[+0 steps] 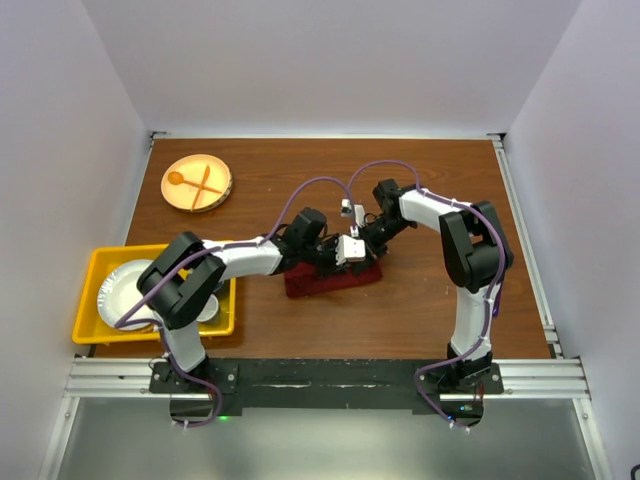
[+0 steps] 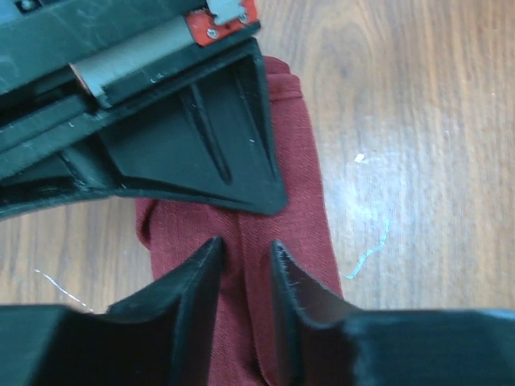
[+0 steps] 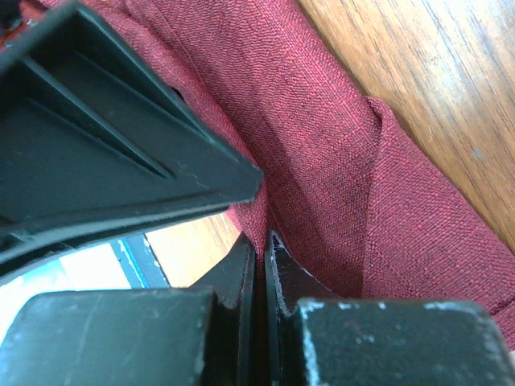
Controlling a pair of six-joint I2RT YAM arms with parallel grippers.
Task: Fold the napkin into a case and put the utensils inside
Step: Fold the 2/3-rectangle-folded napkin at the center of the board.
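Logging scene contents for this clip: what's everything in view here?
napkin: one, maroon, folded, table centre under both hands
plate: one, tan, far left
spoon and fork: two, orange, crossed on the plate
bin: one, yellow, near left
dishes: count unclear, white, in the bin
table: one, brown wood
left hand: one, black, fingers apart over a napkin fold
right hand: one, black, pinched shut on the napkin edge
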